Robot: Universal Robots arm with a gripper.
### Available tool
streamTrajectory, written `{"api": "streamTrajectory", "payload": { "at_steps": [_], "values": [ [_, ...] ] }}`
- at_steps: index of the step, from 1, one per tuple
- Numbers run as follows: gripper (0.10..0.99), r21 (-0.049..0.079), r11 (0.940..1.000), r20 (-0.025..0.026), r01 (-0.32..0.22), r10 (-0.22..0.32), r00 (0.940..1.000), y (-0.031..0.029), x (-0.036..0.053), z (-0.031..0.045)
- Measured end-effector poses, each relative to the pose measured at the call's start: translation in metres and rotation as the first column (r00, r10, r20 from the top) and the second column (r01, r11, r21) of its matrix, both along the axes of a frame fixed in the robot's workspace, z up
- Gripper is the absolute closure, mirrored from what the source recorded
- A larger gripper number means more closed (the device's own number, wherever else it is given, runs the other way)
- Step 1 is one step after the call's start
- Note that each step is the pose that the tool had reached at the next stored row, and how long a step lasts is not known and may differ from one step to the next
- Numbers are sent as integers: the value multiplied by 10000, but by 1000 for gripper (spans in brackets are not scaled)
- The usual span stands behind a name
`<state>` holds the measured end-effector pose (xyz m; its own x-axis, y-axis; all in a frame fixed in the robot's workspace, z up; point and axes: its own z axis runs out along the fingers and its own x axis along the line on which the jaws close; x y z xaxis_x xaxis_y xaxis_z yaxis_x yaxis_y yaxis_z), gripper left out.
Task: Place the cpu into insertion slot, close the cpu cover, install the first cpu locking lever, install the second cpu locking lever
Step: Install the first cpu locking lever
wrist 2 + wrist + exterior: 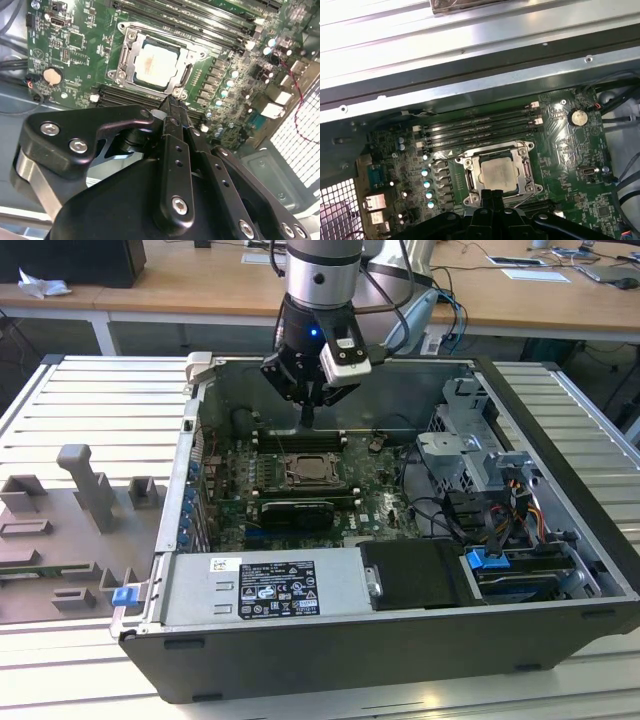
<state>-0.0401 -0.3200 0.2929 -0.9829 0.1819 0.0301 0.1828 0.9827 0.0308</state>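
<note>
The gripper (pixel 307 418) hangs inside the open case (pixel 560 440), its jaws clenched on nothing, tips together. In the second wrist view the gripper (pixel 170 105) is poised just beside the slot (pixel 184 76), over the black memory slots (pixel 125 97) along that edge.

The cpu (pixel 152 65) lies flat in the slot, its pale face showing through the window of the cover (pixel 131 47), which lies down over it. In the first wrist view the cpu (pixel 497 174) sits just past the fingertips.

A white printed label (pixel 275 590) sits on the power supply (pixel 200 595) at the near wall. A coin cell (pixel 578 117) lies on the green board, apart from the slot. A black card (pixel 295 512) stands just in front of the slot. Cables (pixel 445 510) and a drive cage (pixel 480 455) crowd the exterior view's right; grey fixtures (pixel 85 480) stand outside the case at its left.
</note>
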Motion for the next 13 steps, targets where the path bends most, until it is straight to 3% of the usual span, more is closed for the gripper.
{"api": "streamTrajectory", "payload": {
  "at_steps": [6, 13],
  "values": [
    [980, 0, 9976, 0, -699, 699, 9976, 0, 0, 0],
    [980, 0, 9889, 0, -1483, 1483, 9889, 0, 0, 0]
  ]
}}
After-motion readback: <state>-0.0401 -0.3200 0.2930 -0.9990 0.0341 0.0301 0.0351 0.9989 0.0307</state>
